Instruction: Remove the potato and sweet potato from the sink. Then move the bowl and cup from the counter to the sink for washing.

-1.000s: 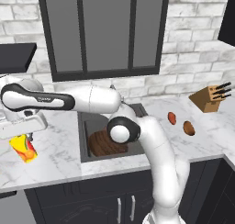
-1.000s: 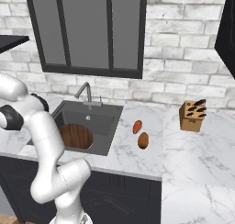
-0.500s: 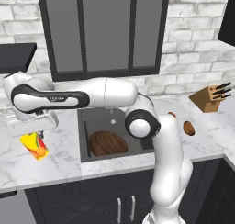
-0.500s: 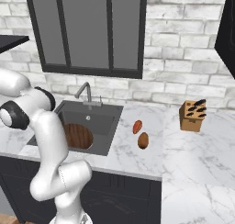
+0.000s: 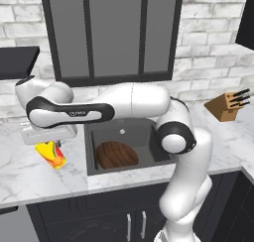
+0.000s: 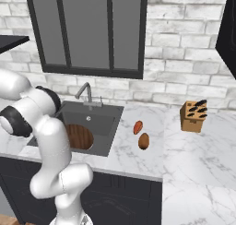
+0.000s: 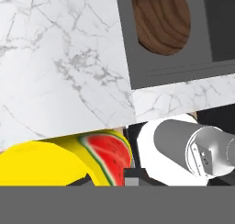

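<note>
My gripper [image 5: 50, 145] is shut on the cup [image 5: 51, 154], a yellow cylinder with a watermelon print, held tilted just above the counter [image 5: 30, 181] left of the sink [image 5: 130, 132]. The hand view has the cup [image 7: 59, 163] at its bottom edge, with marble counter [image 7: 59, 58] beyond it. The wooden bowl [image 5: 116, 155] lies in the sink basin, and it also shows in the right base view as the bowl [image 6: 80, 136] and in the hand view as the bowl [image 7: 163, 16]. The sweet potato [image 6: 138, 127] and the potato [image 6: 144, 140] rest on the counter right of the sink [image 6: 99, 120].
A knife block [image 5: 227, 106] stands on the counter at the far right, also seen as the knife block [image 6: 192, 116]. The faucet [image 6: 85, 92] rises behind the sink. A brick wall and a dark window frame close off the back. My own arm stretches across above the sink.
The hand has carried the cup to the right, closer to the sink's left edge. The arm's elbow has swung right and now hides the counter right of the sink in the left base view.
</note>
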Motion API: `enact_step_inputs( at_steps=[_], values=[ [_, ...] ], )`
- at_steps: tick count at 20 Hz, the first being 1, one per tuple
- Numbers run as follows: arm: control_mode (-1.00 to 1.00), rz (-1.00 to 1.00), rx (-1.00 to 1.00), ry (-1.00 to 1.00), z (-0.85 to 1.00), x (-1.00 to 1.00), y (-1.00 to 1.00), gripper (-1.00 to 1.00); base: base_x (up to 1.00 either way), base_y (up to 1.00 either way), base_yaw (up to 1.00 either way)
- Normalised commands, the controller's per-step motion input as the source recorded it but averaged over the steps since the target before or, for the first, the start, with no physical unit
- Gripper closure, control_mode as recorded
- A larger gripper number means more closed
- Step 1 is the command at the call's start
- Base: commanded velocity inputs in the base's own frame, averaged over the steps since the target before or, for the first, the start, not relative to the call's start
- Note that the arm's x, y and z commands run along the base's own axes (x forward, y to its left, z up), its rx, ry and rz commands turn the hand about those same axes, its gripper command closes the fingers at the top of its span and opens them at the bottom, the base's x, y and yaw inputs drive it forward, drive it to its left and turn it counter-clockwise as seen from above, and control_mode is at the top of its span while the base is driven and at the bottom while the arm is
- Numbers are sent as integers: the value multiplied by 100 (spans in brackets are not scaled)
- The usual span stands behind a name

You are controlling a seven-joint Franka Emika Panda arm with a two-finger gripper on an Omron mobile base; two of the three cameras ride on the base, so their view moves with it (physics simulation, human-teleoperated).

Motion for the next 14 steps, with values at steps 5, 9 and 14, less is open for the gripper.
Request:
enact_step_inputs(
  at_steps=[5, 9, 14],
  values=[
    [-100, -3, 0, 0, 17, 0, -45, 100, 0, 0, 0],
    [-100, -2, 0, 0, 15, -1, -46, 100, 0, 0, 0],
    [-100, 0, 0, -3, 11, -1, -44, 100, 0, 0, 0]
  ],
)
